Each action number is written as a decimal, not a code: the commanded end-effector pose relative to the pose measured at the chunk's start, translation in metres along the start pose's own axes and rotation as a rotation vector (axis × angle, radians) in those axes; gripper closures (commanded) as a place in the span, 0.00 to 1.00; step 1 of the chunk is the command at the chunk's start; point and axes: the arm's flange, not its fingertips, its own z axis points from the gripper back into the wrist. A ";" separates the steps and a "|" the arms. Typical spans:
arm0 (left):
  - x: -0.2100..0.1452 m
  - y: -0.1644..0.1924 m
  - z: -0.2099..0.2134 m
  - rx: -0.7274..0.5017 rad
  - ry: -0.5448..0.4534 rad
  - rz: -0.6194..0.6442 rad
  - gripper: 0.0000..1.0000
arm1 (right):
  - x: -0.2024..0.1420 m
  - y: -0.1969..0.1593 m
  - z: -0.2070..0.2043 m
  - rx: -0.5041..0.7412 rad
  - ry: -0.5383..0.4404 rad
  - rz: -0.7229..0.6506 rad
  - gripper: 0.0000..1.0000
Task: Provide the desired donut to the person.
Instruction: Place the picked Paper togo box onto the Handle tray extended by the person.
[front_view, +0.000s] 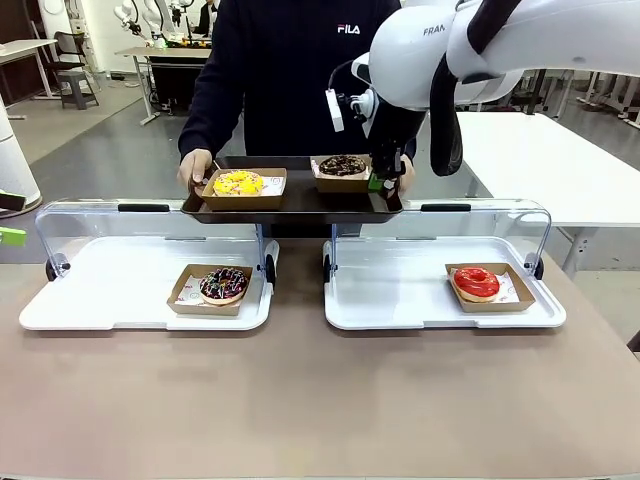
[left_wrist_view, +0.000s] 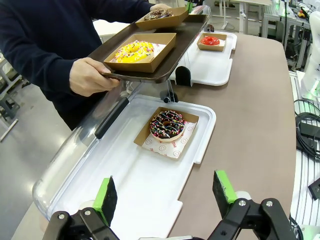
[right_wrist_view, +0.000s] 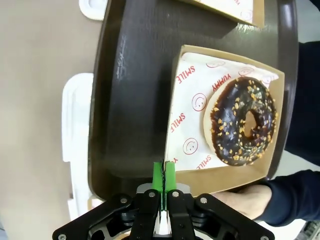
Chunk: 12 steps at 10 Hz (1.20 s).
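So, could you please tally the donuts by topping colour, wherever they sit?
Yellow donut: 1
Red donut: 1
Chocolate donut with orange bits: 1
Chocolate donut with coloured sprinkles: 1
Total: 4

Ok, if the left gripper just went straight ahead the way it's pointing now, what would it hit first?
Most likely the sprinkled chocolate donut or its cardboard boat, on the white tray ahead of the open left gripper; depth is hard to judge.
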 end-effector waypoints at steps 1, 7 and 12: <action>-0.003 0.000 -0.001 0.007 -0.029 -0.017 0.00 | 0.000 -0.012 -0.007 -0.060 0.001 0.020 0.98; -0.003 0.000 -0.001 0.007 -0.029 -0.017 0.00 | 0.001 -0.019 -0.010 -0.020 -0.029 0.024 0.00; -0.003 0.000 -0.001 0.007 -0.029 -0.017 0.00 | -0.001 -0.019 -0.006 0.007 -0.057 0.015 0.00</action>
